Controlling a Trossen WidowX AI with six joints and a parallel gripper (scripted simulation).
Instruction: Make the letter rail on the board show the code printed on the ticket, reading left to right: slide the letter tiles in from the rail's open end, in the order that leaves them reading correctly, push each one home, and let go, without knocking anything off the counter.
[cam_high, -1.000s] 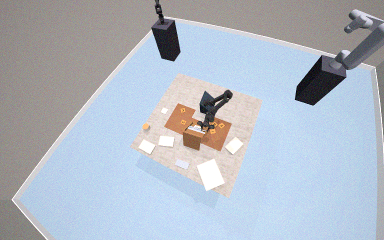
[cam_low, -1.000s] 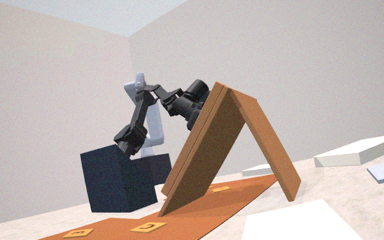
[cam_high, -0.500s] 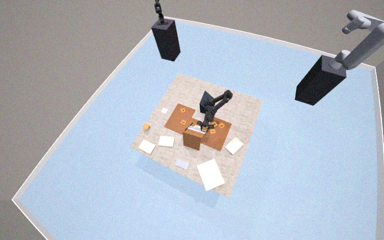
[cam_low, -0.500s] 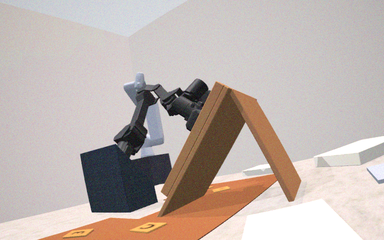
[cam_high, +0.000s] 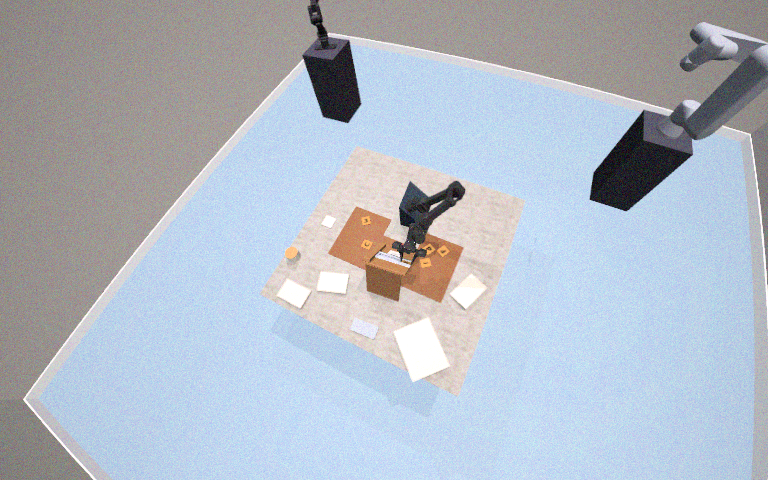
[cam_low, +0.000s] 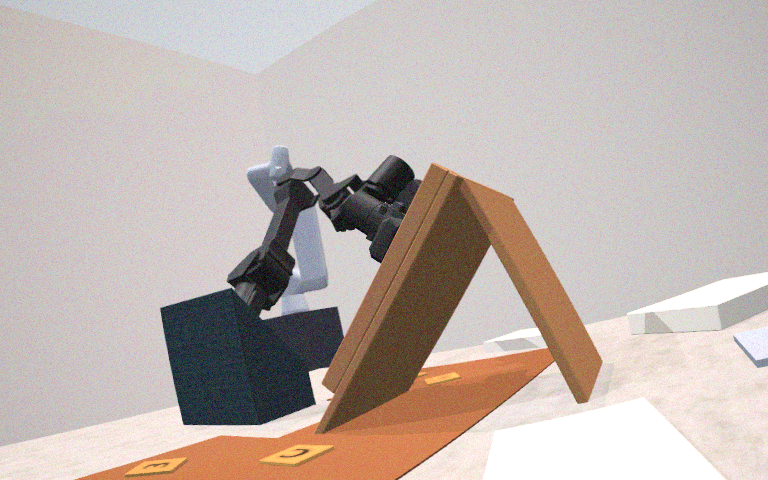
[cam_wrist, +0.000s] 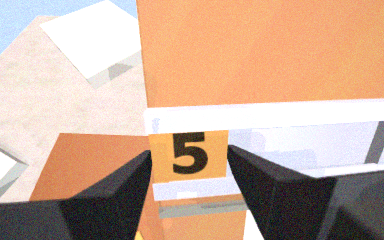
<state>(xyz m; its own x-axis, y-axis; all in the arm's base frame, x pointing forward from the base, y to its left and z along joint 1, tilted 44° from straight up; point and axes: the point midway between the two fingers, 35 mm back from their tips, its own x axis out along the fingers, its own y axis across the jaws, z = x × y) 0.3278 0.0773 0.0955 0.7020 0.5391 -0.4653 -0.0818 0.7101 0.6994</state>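
Observation:
My gripper (cam_wrist: 189, 152) (cam_high: 408, 253) is shut on the orange tile marked 5 (cam_wrist: 190, 167). In the wrist view the tile sits upright at the left end of the letter rail (cam_wrist: 200, 116) (cam_high: 391, 259), between its upper and lower pale strips. The rail shows no other tile to the right of it, as far as the finger lets me see. The brown board (cam_high: 384, 280) (cam_low: 407, 316) stands tilted like a tent and hides my fingertips in the exterior view. A white piece (cam_wrist: 253, 231), perhaps the ticket, is mostly hidden; no code is readable. Loose tiles (cam_high: 442, 251) (cam_high: 367, 244) (cam_low: 296, 453) lie on both sides.
A brown mat (cam_high: 345, 240) (cam_low: 226, 461) lies under the board and loose tiles. White blocks (cam_high: 421, 349) (cam_high: 468, 291) (cam_high: 333, 282), a pale blue slab (cam_high: 364, 327) and an orange cylinder (cam_high: 291, 252) stand around it. My arm's dark base block (cam_low: 209, 362) is close behind.

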